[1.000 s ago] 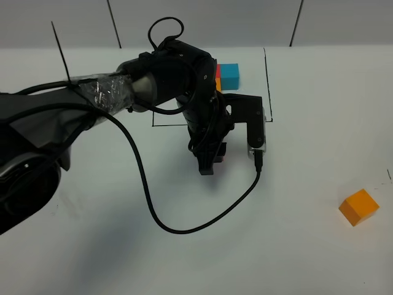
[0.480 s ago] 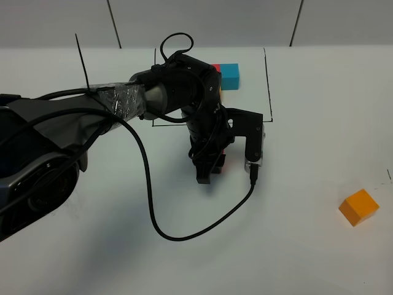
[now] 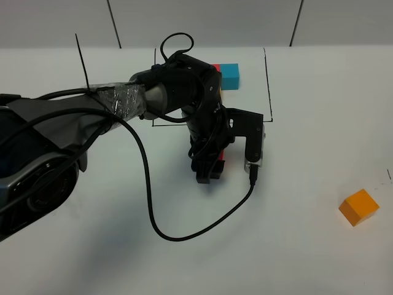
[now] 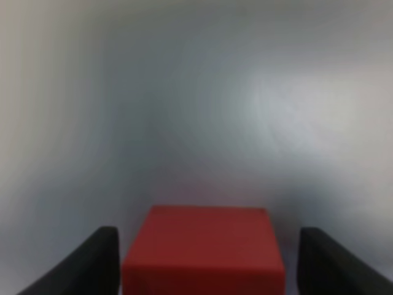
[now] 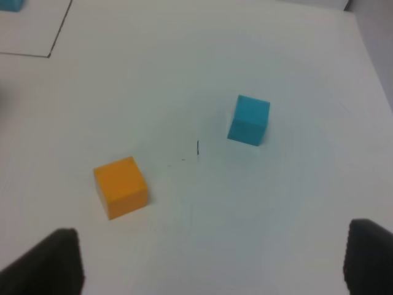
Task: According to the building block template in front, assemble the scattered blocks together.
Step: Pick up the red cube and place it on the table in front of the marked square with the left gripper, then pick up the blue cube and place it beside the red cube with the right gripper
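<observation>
My left gripper (image 3: 209,171) stands just in front of the black frame (image 3: 268,86), low over the table. In the left wrist view its jaws (image 4: 206,261) are open, with the red cube (image 4: 204,251) between them and a thin gap on each side. A sliver of the red cube (image 3: 220,164) shows in the high view. The template's sky-blue cube (image 3: 229,75) shows inside the frame; its red and orange cubes are mostly hidden by the arm. The loose orange cube (image 3: 358,207) lies at the right, also in the right wrist view (image 5: 121,186) near the loose sky-blue cube (image 5: 249,120). My right gripper (image 5: 215,264) is open above them.
The left arm's black cable (image 3: 161,228) loops over the table in front of the gripper. A short black mark (image 5: 198,147) lies between the two loose cubes. The white table (image 3: 307,160) spreads between the left gripper and the orange cube.
My left gripper has moved down and slightly towards the front to the red cube, and its fingers now stand a little apart from the cube. The orange cube has not moved.
</observation>
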`<state>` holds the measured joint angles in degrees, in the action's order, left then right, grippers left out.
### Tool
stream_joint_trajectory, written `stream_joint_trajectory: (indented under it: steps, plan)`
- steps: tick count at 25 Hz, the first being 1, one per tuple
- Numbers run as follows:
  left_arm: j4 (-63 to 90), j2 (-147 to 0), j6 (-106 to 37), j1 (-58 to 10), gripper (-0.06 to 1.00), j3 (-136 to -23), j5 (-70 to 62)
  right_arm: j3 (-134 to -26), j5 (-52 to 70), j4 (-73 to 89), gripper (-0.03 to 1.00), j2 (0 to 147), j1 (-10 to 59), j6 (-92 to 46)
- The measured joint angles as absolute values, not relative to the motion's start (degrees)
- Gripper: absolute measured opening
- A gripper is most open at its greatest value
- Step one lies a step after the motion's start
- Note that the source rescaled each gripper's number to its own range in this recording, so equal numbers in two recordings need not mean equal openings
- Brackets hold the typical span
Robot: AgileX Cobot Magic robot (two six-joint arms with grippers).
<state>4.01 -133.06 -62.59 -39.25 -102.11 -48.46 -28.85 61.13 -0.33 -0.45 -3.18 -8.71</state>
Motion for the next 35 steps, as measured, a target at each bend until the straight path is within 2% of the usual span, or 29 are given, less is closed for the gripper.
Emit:
stream_joint_trajectory:
  steps: [2, 4, 6, 10, 14, 16, 20, 27, 35]
  plan:
    - [3.8, -131.4, -61.2, -39.6, 0.86, -102.7, -48.8, -28.9, 61.1, -0.3, 0.72, -0.4, -3.2, -8.7]
    - [2.9, -128.1, -59.3, -40.1, 0.97, -103.6, -49.1, -28.9, 61.1, -0.3, 0.72, -0.4, -3.2, -8.7]
    - [0.9, -124.3, -57.5, -40.5, 1.0, -103.9, -49.4, -28.9, 61.1, -0.3, 0.72, -0.4, -3.2, -8.7]
    - [-5.5, -116.5, -52.8, -40.5, 0.98, -104.1, -53.1, -28.9, 61.1, -0.3, 0.72, -0.4, -3.2, -8.7]
    - [-13.2, -109.3, -42.9, -39.6, 0.88, -104.1, -62.9, -28.9, 61.1, -0.3, 0.72, -0.4, -3.2, -8.7]
    - [-15.4, -106.0, -35.5, -37.7, 0.81, -104.1, -67.5, -28.9, 61.1, -0.3, 0.72, -0.4, -3.2, -8.7]
    - [-16.6, -100.2, -26.5, -32.3, 0.72, -102.5, -68.3, -28.9, 61.1, -0.3, 0.72, -0.4, -3.2, -8.7]
    - [-17.7, -83.9, -27.8, -26.1, 0.7, -89.8, -68.3, -28.9, 61.1, -0.3, 0.72, -0.4, -3.2, -8.7]
    - [-22.6, -56.7, -25.6, -19.2, 0.7, -72.5, -68.4, -28.9, 61.1, -0.3, 0.72, -0.4, -3.2, -8.7]
